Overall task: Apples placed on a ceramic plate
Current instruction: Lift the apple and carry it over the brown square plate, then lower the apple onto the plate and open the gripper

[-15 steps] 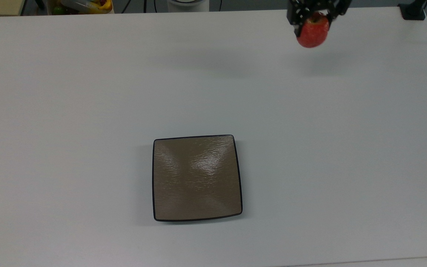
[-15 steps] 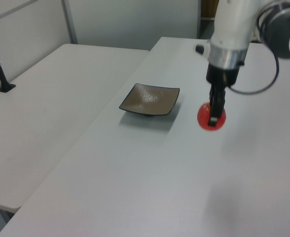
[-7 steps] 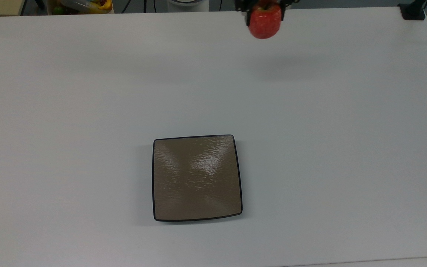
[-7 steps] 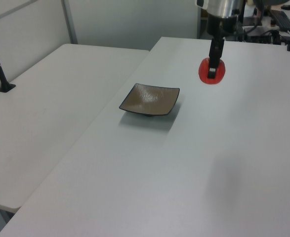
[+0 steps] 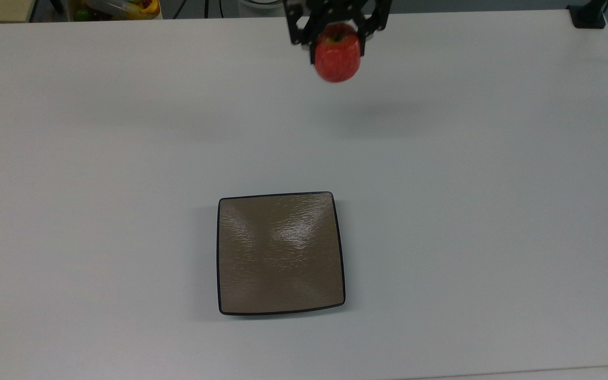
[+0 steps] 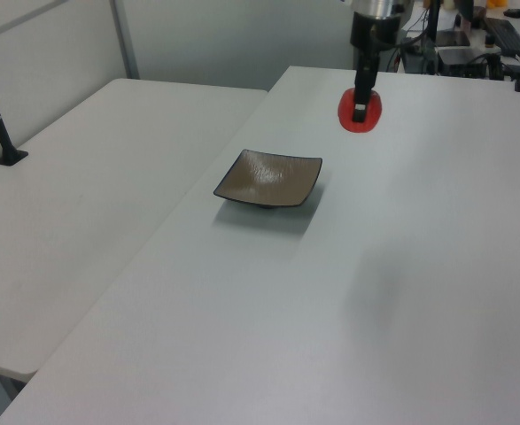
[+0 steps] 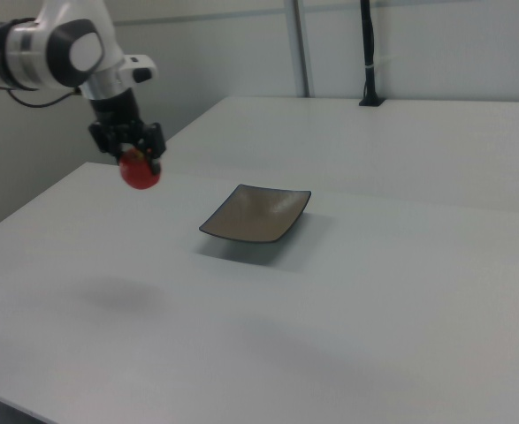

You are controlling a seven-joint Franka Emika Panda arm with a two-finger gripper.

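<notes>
One apple (image 5: 337, 59) in my end effector (image 5: 336, 38), fingers clamped on its sides, stem end up between them. I see it carried well above the white worktop (image 5: 483, 174); its soft shadow falls on the surface below, apart from the fruit. In the top view the apple sits near the upper edge, a little right of centre. The ceramic plate (image 5: 281, 253) lies flat on the worktop lower down in the top view, well apart from the apple and nothing on it; glossy tan surface, thin black rim. In the left view the apple (image 6: 360, 110) hangs above and to the right of the plate (image 6: 268, 179), with the end effector (image 6: 361, 102) pointing straight down. In the right view the apple (image 7: 140, 170) is at the left, higher than the plate (image 7: 255, 214), held under the arm's wrist by the end effector (image 7: 135, 152). At the top view's upper left corner, off the worktop, I see a container with yellow and red items (image 5: 119, 8); contents too small to tell.
</notes>
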